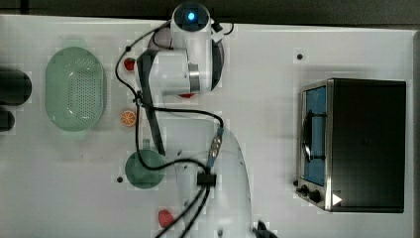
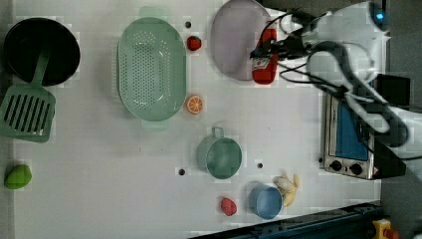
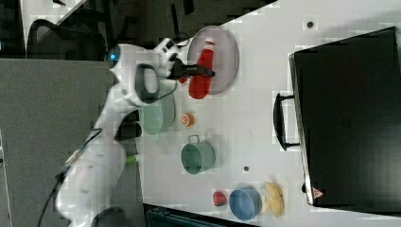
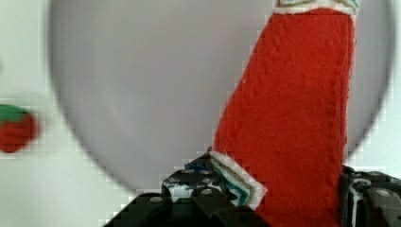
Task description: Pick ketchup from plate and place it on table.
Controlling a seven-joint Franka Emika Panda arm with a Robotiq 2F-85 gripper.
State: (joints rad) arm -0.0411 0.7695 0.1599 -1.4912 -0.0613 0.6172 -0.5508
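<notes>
Table (image 2: 99,199): white, my drop zone.
Plate (image 2: 231,40): lilac-grey, under my load.
Ketchup (image 3: 201,71): red felt bottle, carried over the plate's rim.
My gripper (image 4: 279,198): fingers clamped on the ketchup's label end.
Handling, I judge: carry clear of the strawberry (image 2: 193,43), lower level onto bare table, then release.

I count one ketchup (image 2: 264,62), one plate (image 2: 234,40), one basket (image 2: 151,68), two cups (image 2: 219,157) (image 2: 265,201), perhaps two strawberries (image 2: 193,43) (image 2: 228,206), one by the basket.
</notes>
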